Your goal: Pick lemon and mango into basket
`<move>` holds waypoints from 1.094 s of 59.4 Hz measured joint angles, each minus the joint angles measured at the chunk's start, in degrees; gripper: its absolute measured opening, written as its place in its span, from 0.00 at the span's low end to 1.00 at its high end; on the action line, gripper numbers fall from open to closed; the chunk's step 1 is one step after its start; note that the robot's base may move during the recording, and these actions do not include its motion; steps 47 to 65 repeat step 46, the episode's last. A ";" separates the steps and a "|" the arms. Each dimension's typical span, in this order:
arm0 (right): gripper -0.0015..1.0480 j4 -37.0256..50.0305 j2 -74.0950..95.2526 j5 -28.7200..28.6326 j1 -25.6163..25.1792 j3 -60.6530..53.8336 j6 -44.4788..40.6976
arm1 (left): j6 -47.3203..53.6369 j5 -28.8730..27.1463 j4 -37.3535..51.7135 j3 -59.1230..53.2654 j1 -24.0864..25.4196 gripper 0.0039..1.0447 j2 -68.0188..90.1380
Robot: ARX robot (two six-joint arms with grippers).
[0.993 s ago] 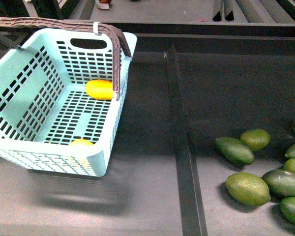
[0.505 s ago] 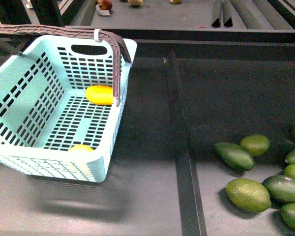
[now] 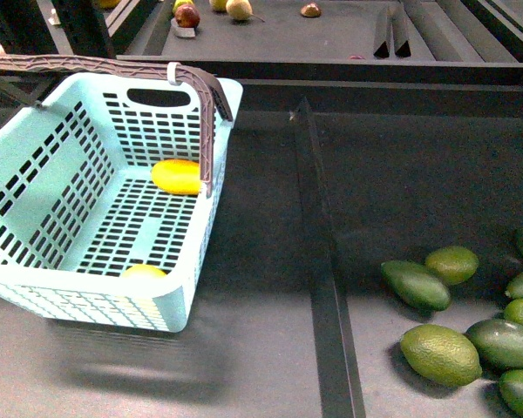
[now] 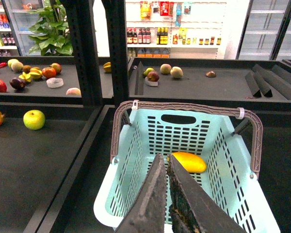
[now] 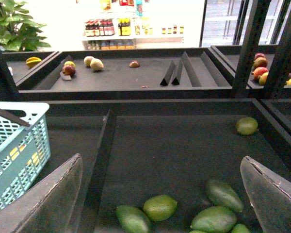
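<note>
**Both fruits in basket; spill risk judged**

Lemon (image 3: 145, 271) lay by the near wall of the basket (image 3: 35, 187), mango (image 3: 177, 177) farther back. Left pincer (image 4: 167, 167) clenched, apparently empty, over basket; right pincer (image 5: 160, 194) released. Tilting could roll fruit out.

Even overhead light; soft shadow under basket (image 3: 96, 296); bright washed-out background; frames sharp.
</note>
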 joint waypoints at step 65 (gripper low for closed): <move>0.92 0.00 0.00 0.00 0.00 0.00 0.02 | 0.13 -0.02 0.00 0.00 0.00 0.94 0.00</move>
